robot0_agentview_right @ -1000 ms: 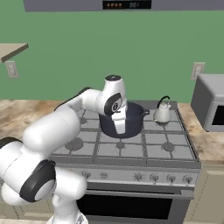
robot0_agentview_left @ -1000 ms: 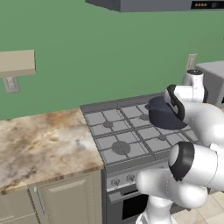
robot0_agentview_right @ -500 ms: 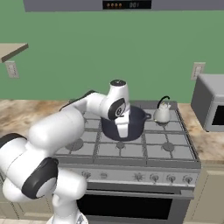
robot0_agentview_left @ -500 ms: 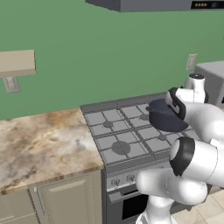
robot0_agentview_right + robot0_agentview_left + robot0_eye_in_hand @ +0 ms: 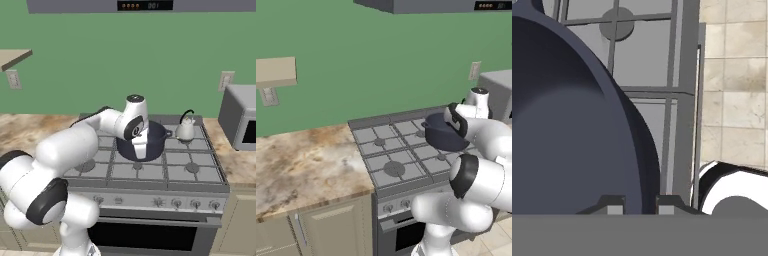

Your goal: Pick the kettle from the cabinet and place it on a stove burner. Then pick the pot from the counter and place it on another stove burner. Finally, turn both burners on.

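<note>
Over the stove grates, dark navy-grey lidless pot (image 5: 150, 141)

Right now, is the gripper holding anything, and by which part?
Yes: the gripper is shut on the pot, its fingertips pinching the rim wall.

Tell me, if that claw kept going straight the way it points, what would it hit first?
The gripper is shut on the pot's rim and points down, so probably the stove grate under it comes first; depth is hard to judge.
</note>
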{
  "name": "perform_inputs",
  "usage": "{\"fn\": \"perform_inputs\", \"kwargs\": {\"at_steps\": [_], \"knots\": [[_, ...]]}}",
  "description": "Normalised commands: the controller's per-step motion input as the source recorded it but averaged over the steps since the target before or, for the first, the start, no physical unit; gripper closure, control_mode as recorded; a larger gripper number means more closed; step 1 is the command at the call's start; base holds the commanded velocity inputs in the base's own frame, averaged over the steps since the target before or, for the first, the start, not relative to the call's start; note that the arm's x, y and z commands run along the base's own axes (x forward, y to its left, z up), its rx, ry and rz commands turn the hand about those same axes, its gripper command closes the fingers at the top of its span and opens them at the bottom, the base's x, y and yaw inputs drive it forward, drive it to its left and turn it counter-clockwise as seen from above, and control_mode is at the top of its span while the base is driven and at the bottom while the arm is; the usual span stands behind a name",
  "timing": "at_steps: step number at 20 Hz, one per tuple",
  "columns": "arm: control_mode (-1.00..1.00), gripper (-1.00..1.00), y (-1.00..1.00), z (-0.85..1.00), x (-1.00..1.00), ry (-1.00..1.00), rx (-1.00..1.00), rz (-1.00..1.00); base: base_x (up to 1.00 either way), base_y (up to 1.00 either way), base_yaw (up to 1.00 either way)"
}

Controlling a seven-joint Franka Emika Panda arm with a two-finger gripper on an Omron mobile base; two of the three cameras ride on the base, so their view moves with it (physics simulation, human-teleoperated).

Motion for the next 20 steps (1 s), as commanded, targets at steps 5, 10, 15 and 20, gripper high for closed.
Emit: {"fn": "perform_inputs", "kwargs": {"at_steps": [5,10,15,20], "knots": [[-1.00,1.00,-0.20,0.06,0.08,0.00,0.00,-0.04,0.00,0.00,0.00],[-1.00,1.00,-0.21,0.17,0.14,0.01,0.00,-0.06,0.00,0.00,0.00],[-1.00,1.00,-0.32,0.07,0.06,0.00,0.00,-0.06,0.00,0.00,0.00],[-1.00,1.00,-0.42,0.00,0.00,0.00,0.00,-0.07,0.00,0.00,0.00]]}}
